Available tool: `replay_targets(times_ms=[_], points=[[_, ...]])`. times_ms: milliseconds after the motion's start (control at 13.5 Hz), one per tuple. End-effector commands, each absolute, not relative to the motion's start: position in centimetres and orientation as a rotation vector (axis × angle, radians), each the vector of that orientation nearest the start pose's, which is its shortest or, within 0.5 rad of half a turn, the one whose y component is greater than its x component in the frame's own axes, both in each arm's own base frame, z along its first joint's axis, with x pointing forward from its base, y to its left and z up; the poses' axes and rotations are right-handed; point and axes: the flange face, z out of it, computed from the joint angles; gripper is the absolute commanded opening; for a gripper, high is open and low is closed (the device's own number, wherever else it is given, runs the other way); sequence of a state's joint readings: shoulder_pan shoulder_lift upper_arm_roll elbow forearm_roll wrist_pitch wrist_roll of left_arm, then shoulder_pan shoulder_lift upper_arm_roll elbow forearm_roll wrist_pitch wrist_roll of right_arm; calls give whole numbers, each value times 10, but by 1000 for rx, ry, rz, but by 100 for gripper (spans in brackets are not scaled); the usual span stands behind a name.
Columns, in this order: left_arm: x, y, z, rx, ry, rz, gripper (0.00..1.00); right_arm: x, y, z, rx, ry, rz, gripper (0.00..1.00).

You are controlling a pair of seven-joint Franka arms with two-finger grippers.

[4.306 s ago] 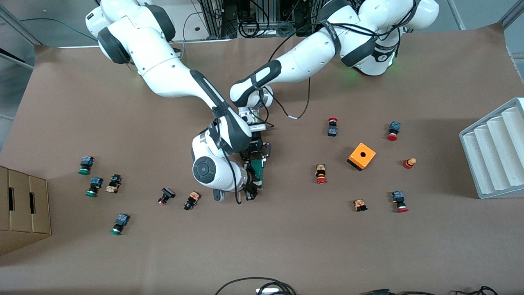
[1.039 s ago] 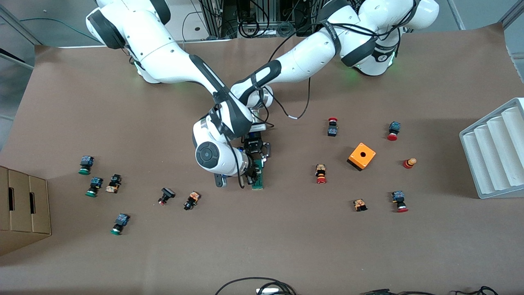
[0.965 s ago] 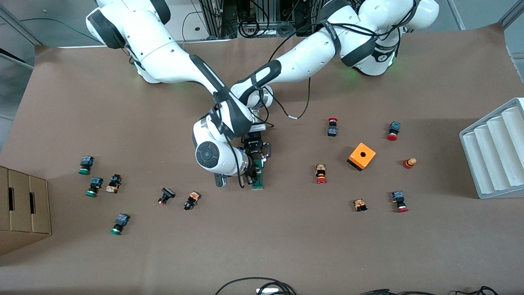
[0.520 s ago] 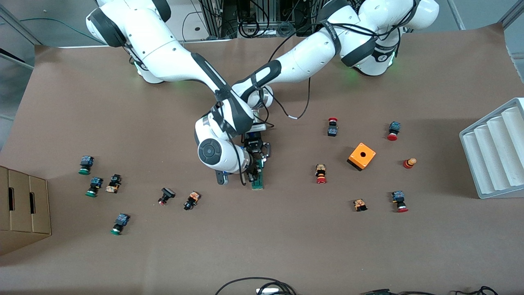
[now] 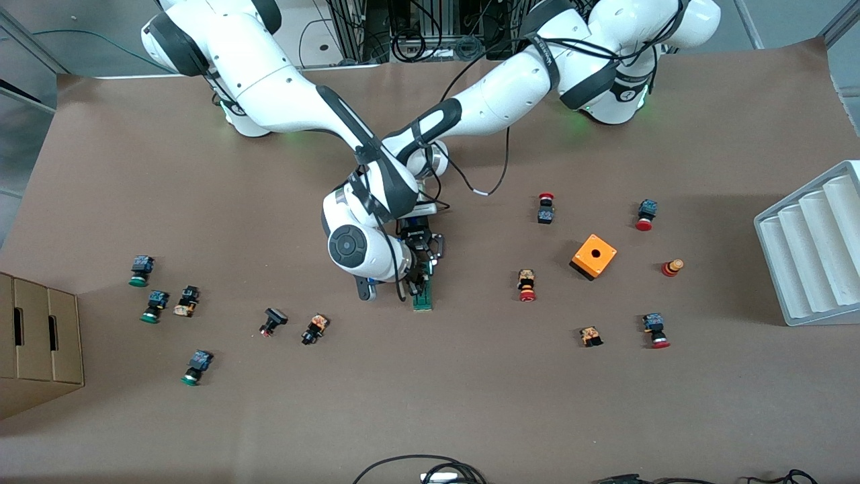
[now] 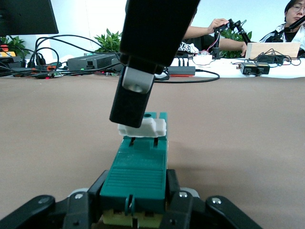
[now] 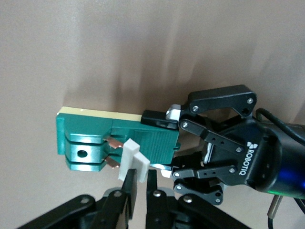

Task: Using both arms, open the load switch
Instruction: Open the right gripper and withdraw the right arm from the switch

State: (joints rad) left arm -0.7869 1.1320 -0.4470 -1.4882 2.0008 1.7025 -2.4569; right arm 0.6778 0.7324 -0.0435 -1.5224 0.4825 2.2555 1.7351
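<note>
cables point(image 5: 420, 468) lie at the table edge nearest the front camera. push buttons are scattered farther in: green-capped ones point(image 5: 195, 368) toward the right arm's end, red-capped ones point(image 5: 655, 331) toward the left arm's end, an orange cube point(image 5: 594, 256) among the latter.

load switch point(image 5: 423, 296) lies near the middle of the table, flat on the brown surface point(image 5: 470, 390), its long axis running nearer to farther from the front camera. its free end, with a round hole, points toward that camera. in the right wrist view the white block point(image 7: 132, 160) stands up from the green body partway along.

right gripper point(image 5: 415, 282) comes down over the switch; its fingers point(image 7: 127, 193) are pinched on the white block. left gripper point(image 5: 423, 259) lies low at the switch's farther end, jaws clamped on the green body's sides, fingers point(image 6: 100, 183) touching it.

both forearms cross above that spot and hide most of the switch from the front camera.

cardboard box point(image 5: 37, 346) sits at the right arm's end; whether anything is in it cannot be told. grey ribbed tray point(image 5: 809, 252) sits at the left arm's end, its grooves bare.
</note>
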Motion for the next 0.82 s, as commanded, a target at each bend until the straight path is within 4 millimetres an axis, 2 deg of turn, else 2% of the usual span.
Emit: replay_targets(times_ms=[0,742], points=[[346,-584,38,-2441,-120,-1855,49,557,433,217,-2294,1894,425,14],[344,-582,31,-2443,-109,-1847,49,553,433,204,-2306,1880,399,14]])
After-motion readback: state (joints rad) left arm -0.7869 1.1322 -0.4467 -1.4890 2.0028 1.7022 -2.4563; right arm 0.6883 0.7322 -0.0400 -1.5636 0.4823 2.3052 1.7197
